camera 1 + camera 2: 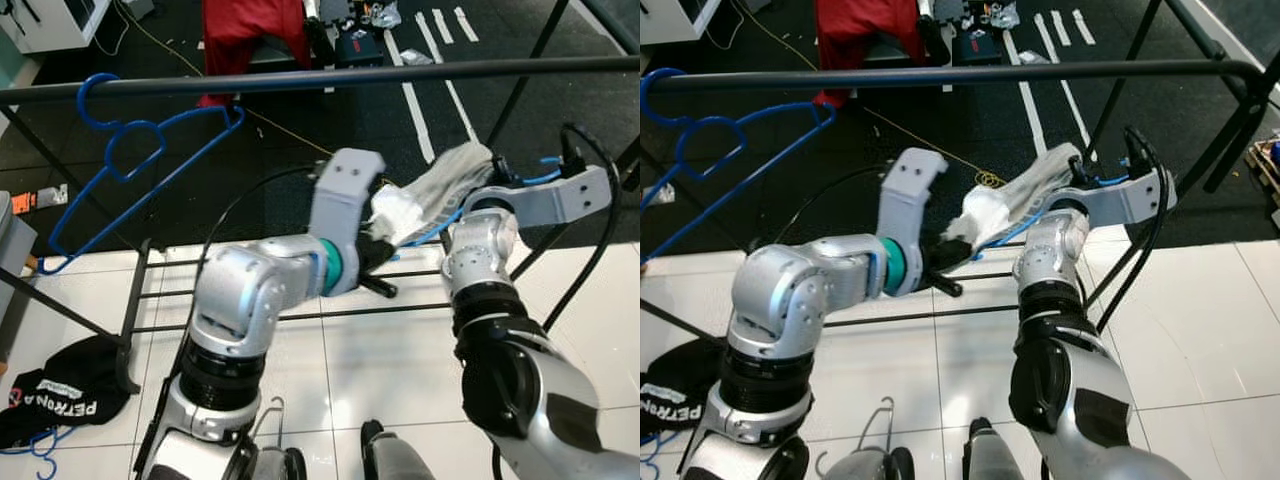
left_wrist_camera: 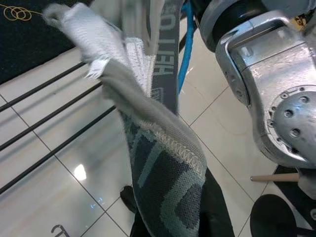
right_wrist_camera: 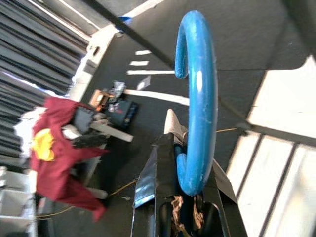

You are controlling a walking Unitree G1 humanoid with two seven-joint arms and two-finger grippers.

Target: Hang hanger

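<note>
So both arms are up in front of the black rail (image 1: pixel 400 72): the right end effector (image 3: pixel 190 197) is clamped shut on a blue hanger (image 3: pixel 197 103) right by its hook, and a grey knit garment (image 1: pixel 440 185) is draped over that hanger. The left end effector (image 1: pixel 375 255) is at the white end of the garment, but I can't tell how far open it is. There's another blue hanger (image 1: pixel 125 165) hooked on the rail off to the left.
</note>
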